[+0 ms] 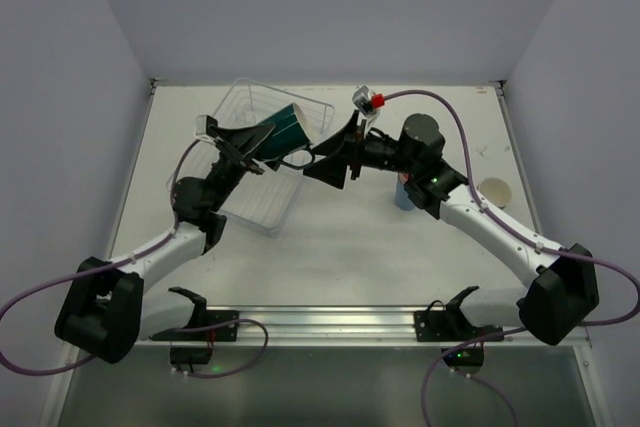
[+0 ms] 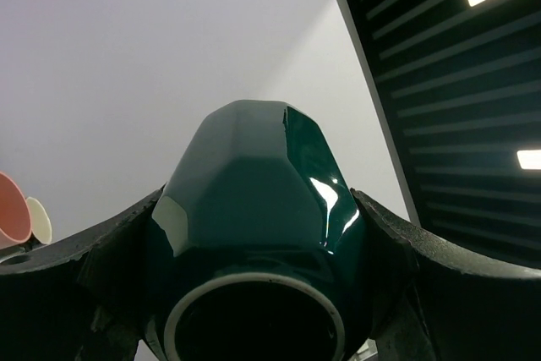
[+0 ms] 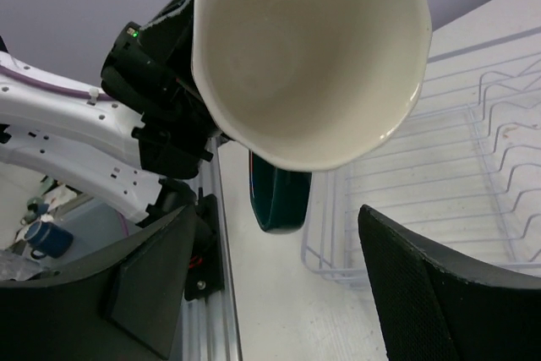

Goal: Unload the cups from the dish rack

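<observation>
**Left arm.** The left gripper [image 1: 262, 139] was clamped on the dark teal faceted ceramic mug [image 1: 288, 127]. It held the mug tilted on its side, above the far right part of the rectangular see-through plastic dish rack [image 1: 250, 107]. In the left wrist view, both black fingers [image 2: 93, 259] pressed against the mug's sides, and its pale-ringed base faced the camera.

**Right arm.** The right gripper [image 1: 328, 152] was just right of the mug, with its jaws spread wide. In the right wrist view, the mug's cream interior [image 3: 313, 57] faced the camera and neither finger touched it. The left gripper's black body was directly behind the mug.

**Surroundings.**
- The rack sat on the white table [image 1: 400, 267], left of centre, with bare wire prongs [image 3: 507, 150] showing.
- A light-blue tumbler [image 1: 402, 194] stood on the table, largely hidden under the right arm.
- A cream cup [image 1: 494, 190] stood alone near the right edge.
- The left wrist view caught a salmon-pink tumbler [image 2: 10, 209] and a second pale rim just beside it, at the frame's left edge.
</observation>
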Motion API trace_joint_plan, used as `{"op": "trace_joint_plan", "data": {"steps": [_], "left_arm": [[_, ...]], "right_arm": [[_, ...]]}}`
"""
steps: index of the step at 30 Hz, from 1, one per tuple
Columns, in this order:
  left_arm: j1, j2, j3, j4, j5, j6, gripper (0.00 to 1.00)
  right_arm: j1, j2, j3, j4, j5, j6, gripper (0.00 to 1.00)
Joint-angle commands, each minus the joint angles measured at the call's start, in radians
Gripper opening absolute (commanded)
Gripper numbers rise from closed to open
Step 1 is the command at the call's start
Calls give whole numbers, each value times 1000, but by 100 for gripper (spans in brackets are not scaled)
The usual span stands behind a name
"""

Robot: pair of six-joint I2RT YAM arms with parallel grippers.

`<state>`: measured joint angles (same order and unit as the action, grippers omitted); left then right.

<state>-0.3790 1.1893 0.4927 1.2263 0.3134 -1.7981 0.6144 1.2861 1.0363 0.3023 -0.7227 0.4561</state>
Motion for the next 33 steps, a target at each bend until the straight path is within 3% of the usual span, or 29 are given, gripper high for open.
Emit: {"op": "trace_joint_plan", "data": {"steps": [1,12,24,33], "left_arm": [[-14,-3,10,279,-43,-50,0],[-46,55,26,372,-66,-66,0],[-77,62,29,375,-77,-49,0],[-100,61,10,380,-88,-35,0]], "right_arm": [[2,16,61,118,-63,39,77],[2,76,85,233,-104,164,66],[2,107,120,235,-75,196,42],[2,117,153,199,-23,208,8]]}}
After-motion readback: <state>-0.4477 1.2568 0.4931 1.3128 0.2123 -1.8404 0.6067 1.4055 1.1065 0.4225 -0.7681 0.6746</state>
